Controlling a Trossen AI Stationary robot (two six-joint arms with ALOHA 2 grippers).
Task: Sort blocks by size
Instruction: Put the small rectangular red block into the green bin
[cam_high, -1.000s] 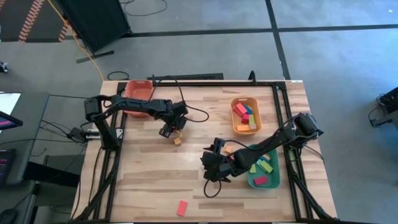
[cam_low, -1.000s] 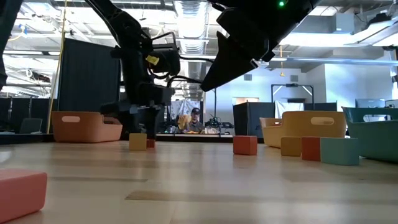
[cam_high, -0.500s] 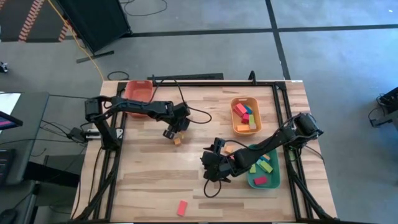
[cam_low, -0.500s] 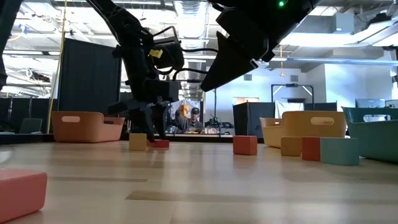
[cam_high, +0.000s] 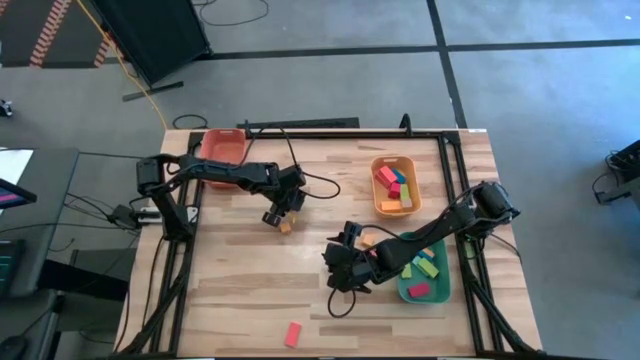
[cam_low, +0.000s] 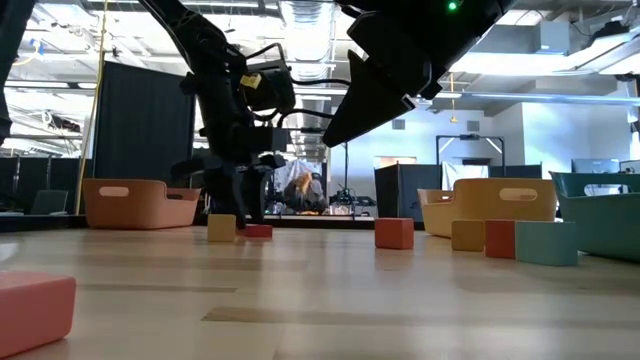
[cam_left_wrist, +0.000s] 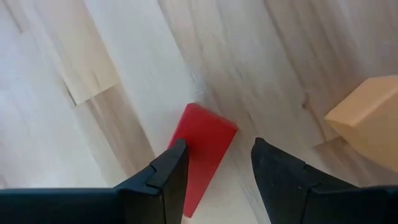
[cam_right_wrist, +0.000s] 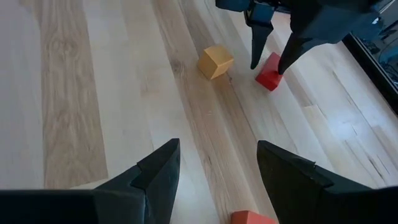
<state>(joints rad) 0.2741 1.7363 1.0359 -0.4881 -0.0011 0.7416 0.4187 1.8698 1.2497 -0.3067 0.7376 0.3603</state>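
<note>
A small red block is seen in the high view on the table, under the left gripper, beside an orange cube. In the left wrist view, the block is straddled, not visibly clamped. The right gripper is held released.

Left gripper fingers down at small red block, beside orange cube

Three trays sat on the table: one red-orange tray, one orange tray and one green tray. The low view showed seven loose blocks: a pink block, a tan cube, a flat red block, an orange-red cube, a yellow block, a red block and a teal block. Two arms worked there, the left arm and the right arm.
</note>
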